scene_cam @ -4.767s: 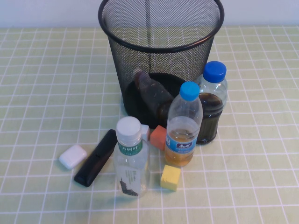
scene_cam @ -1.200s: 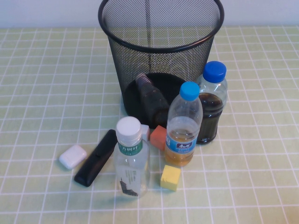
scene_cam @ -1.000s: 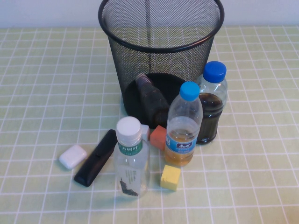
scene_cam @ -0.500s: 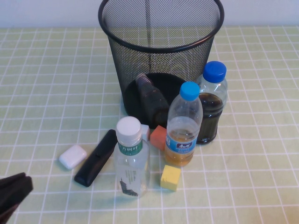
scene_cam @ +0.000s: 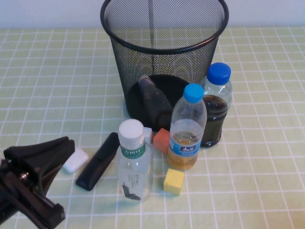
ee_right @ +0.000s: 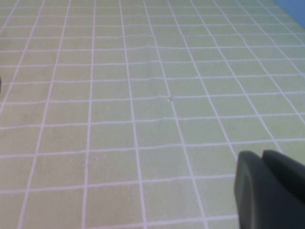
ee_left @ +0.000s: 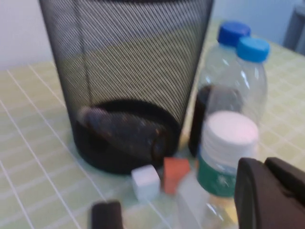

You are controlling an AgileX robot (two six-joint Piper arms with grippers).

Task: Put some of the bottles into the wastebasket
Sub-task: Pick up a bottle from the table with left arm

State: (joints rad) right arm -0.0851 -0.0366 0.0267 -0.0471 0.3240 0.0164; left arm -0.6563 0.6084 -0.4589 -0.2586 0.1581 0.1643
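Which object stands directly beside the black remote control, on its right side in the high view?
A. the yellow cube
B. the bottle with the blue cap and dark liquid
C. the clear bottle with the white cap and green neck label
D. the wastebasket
C: in the high view the white-capped bottle stands upright just right of the remote control, while the left tool is at the lower left corner, touching neither.

One bottle [scene_cam: 153, 99] in wastebasket [scene_cam: 164, 28]; tall bottle [scene_cam: 134, 162] in front; left gripper [scene_cam: 45, 183] front-left.
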